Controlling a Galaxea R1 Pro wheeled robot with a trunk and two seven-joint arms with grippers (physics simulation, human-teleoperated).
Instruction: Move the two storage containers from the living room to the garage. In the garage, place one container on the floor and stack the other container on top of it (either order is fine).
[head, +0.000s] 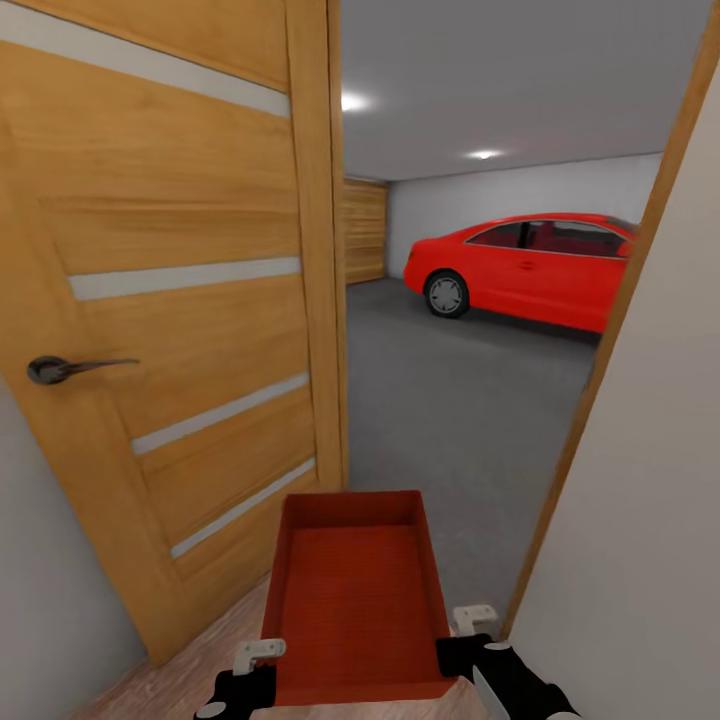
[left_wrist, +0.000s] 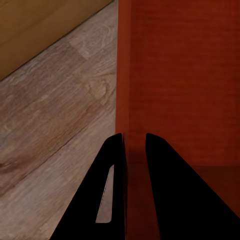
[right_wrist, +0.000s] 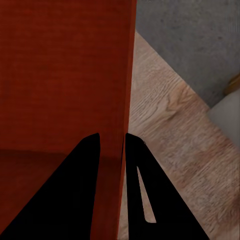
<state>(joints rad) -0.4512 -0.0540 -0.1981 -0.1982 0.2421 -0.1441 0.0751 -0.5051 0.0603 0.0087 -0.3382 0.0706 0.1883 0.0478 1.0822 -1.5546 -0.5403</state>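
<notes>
I carry one orange-red storage container (head: 355, 600), topless with a ribbed bottom, in front of me at the doorway to the garage. My left gripper (head: 262, 668) is shut on its left wall, which runs between the two black fingers (left_wrist: 112, 165) in the left wrist view, where the container (left_wrist: 180, 80) hangs over wood planks. My right gripper (head: 462, 640) is shut on the right wall; the right wrist view has the container (right_wrist: 65, 75) with that wall pinched between the fingers (right_wrist: 135, 165). Beyond the threshold lies the dark grey concrete floor (head: 450, 400) of the garage.
An open wooden door (head: 190, 300) with glass strips and a dark handle (head: 60, 370) stands close on my left. The door frame and a pale wall (head: 640, 450) close in on the right. A red car (head: 530, 265) is parked at the back right of the garage.
</notes>
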